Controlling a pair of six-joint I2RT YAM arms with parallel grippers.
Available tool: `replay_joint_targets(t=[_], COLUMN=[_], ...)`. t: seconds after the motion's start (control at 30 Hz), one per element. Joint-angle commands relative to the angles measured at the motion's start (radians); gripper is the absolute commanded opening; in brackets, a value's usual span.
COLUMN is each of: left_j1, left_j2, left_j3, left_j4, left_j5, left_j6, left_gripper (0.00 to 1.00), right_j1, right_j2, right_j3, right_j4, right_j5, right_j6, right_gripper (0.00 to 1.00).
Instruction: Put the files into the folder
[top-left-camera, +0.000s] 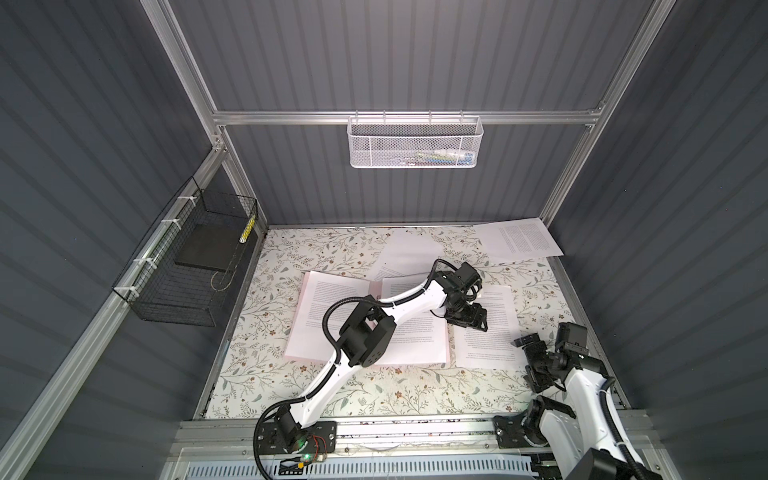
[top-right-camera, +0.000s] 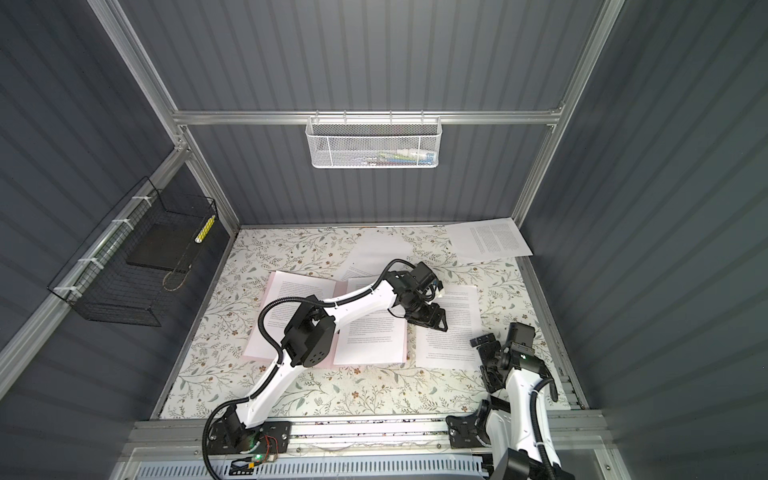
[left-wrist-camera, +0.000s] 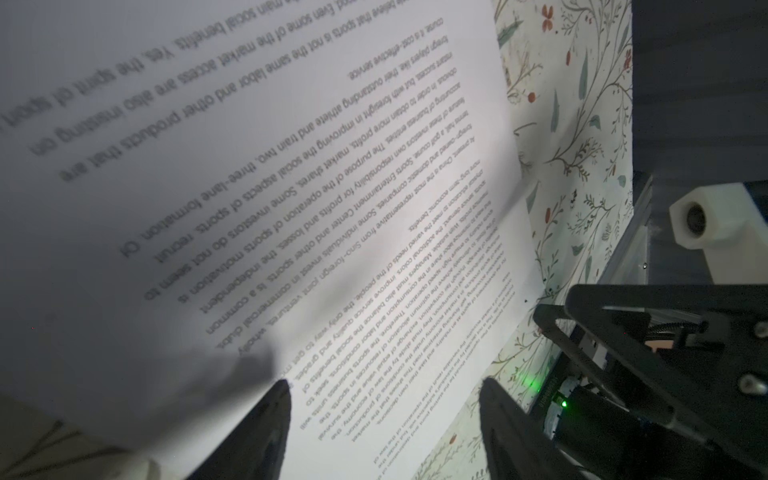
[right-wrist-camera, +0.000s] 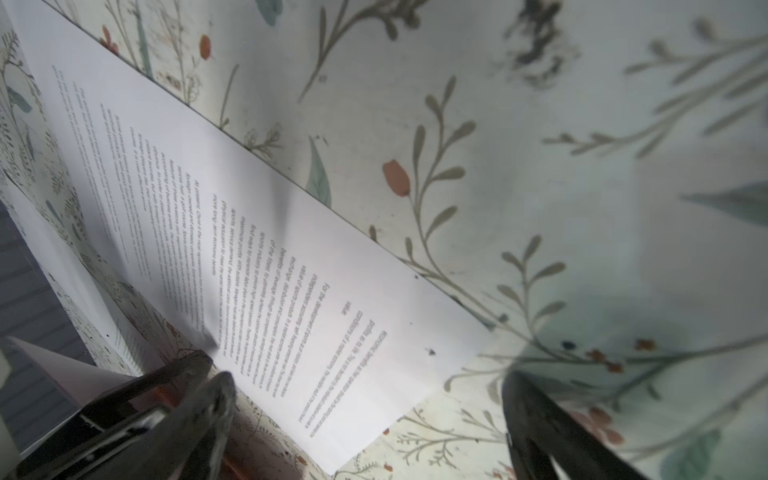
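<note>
The pale pink folder (top-left-camera: 375, 287) (top-right-camera: 340, 286) lies open mid-table, with a printed sheet (top-left-camera: 328, 307) on its left half and another (top-left-camera: 419, 340) on its right half. More files lie loose: one sheet (top-left-camera: 488, 332) (left-wrist-camera: 291, 187) (right-wrist-camera: 291, 270) just right of the folder, one (top-left-camera: 405, 257) behind it, and one (top-left-camera: 519, 241) in the back right corner. My left gripper (top-left-camera: 473, 322) (top-right-camera: 434, 322) (left-wrist-camera: 384, 415) reaches across and hovers open over the loose right sheet, holding nothing. My right gripper (top-left-camera: 528, 361) (top-right-camera: 484, 361) (right-wrist-camera: 370, 399) stands open near that sheet's front right corner, empty.
A black wire basket (top-left-camera: 166, 299) on the left wall holds a flat black slab (top-left-camera: 203, 245). A white mesh basket (top-left-camera: 415, 143) hangs on the back rail. The floral table cover (top-left-camera: 291, 395) is bounded by aluminium frame and grey walls.
</note>
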Motion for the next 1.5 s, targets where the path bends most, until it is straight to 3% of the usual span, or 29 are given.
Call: replay_joint_targets(t=[0.0,0.2,0.57,0.67,0.73,0.8,1.13,1.47], left_j1=[-0.007,-0.008,-0.020,-0.021,-0.022,-0.021,-0.020,-0.020], left_j2=[0.022,0.054,0.100,0.103,0.089,0.086,0.080,0.109], left_j3=[0.002,0.006,0.036,0.048,0.027,0.018,0.017,0.049], left_j4=[-0.032,-0.047,-0.064,-0.086,-0.083,-0.087,-0.098,-0.113], left_j5=[0.009,0.004,0.012,-0.005,-0.022,-0.037,-0.059,-0.042], left_j6=[0.013,0.015,0.021,0.029,0.032,0.028,0.032,0.046], left_gripper=[0.72,0.72,0.72,0.72,0.72,0.72,0.72,0.72], right_j1=[-0.003,-0.002,0.003,-0.027,-0.030,-0.043,-0.059,0.046], right_j2=[0.086,0.158,0.100,0.099,0.096,0.159,0.543,0.678], right_j3=[-0.038,-0.049,-0.147,-0.031,0.050,0.120,0.266,0.328], right_j4=[0.098,0.213,0.411,0.258,0.168,0.120,0.190,0.199], right_j5=[-0.052,-0.131,-0.207,-0.113,0.032,0.113,0.113,0.023], right_j6=[0.015,0.011,0.054,-0.061,-0.134,-0.186,-0.302,-0.328], right_gripper=[0.99,0.99,0.99,0.99,0.99,0.99,0.99,0.99])
